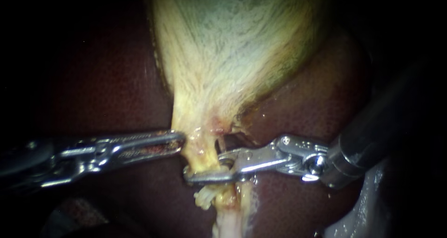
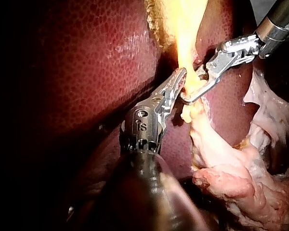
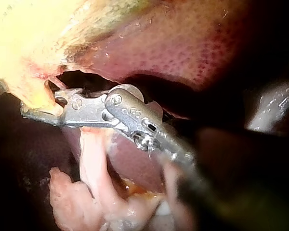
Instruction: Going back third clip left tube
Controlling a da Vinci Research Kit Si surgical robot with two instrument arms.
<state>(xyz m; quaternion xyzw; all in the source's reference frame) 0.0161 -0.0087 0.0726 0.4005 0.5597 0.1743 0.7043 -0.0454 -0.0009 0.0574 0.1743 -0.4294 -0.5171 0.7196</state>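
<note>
Gallbladder, pale yellow and fibrous, comes down from the top of the endoscope view over the dark red liver and narrows to a thin neck at centre. My left instrument enters from the left and lies almost level. Its jaws are closed together, their tips pinching the left edge of that neck; the left wrist view shows the same grip where the yellow tissue tapers. Below the neck the tissue continues as the left tube, a short yellow stalk with a dark gap on its right side. My right instrument enters from the right, its shaft rising toward the upper right. Its jaws stand apart: the longer, hook-tipped jaw lies across the front of the left tube and reaches just past its left edge, and the shorter jaw sits at the tube's right side, so the tube lies in the gap between them. I judge these jaws open, not clamped. The right wrist view agrees, with yellow tissue lying between the two separated jaws. Under the right instrument a frayed whitish stub hangs from the tube, and beside it a pale strand runs down to the edge of the view. The tips of the two instruments are near each other, on opposite sides of the neck.
</note>
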